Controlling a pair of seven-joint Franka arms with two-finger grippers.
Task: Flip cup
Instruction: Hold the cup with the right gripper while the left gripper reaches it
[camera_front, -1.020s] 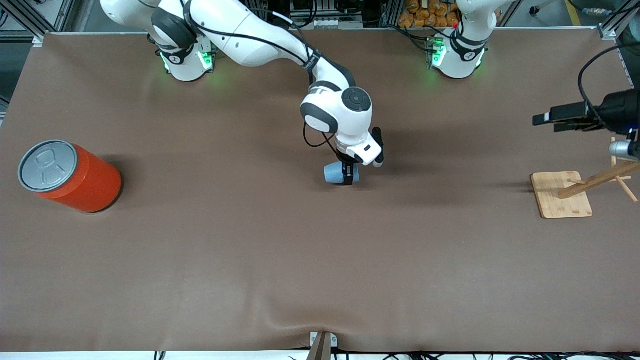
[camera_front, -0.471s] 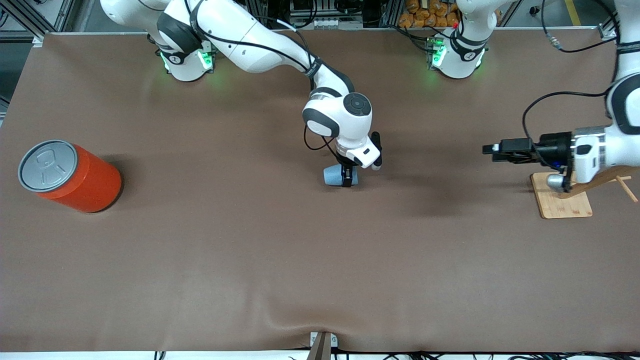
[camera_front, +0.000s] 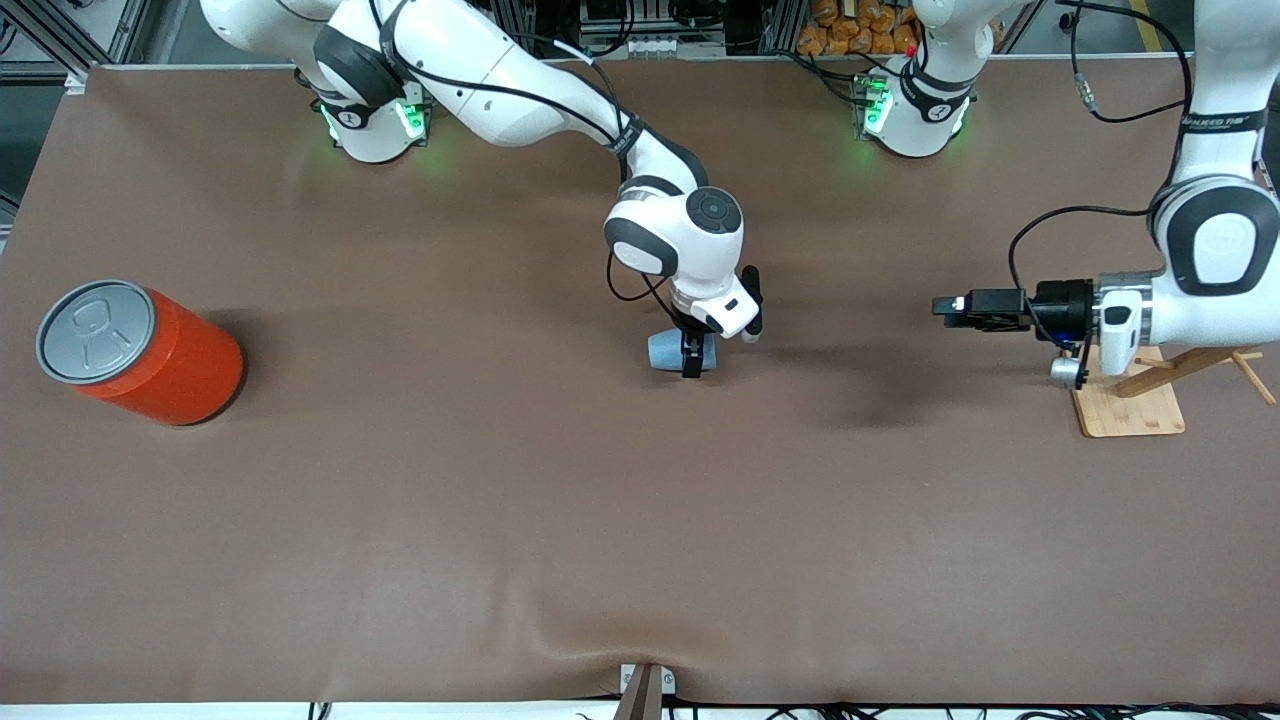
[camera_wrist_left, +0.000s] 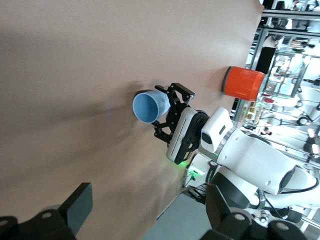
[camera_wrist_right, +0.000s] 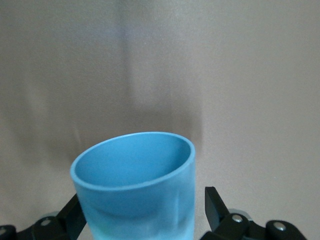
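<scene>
The light-blue cup (camera_front: 665, 351) lies on its side in the middle of the brown table, mouth toward the left arm's end. My right gripper (camera_front: 691, 356) is down at the cup with a finger on each side of it. In the right wrist view the cup (camera_wrist_right: 137, 185) fills the space between the fingers (camera_wrist_right: 215, 207); one touches it and the other stands a small gap off. The left wrist view shows the cup's mouth (camera_wrist_left: 150, 106). My left gripper (camera_front: 945, 305) is open and empty, level over the table between the cup and the wooden stand, pointing at the cup.
A large orange can (camera_front: 140, 350) with a grey pull-tab lid stands at the right arm's end and also shows in the left wrist view (camera_wrist_left: 243, 83). A wooden stand (camera_front: 1125, 400) with pegs sits at the left arm's end, under the left wrist.
The left arm has swung in from the table's edge toward the cup. The right gripper has opened a little wider round the cup. The cup has not moved.
</scene>
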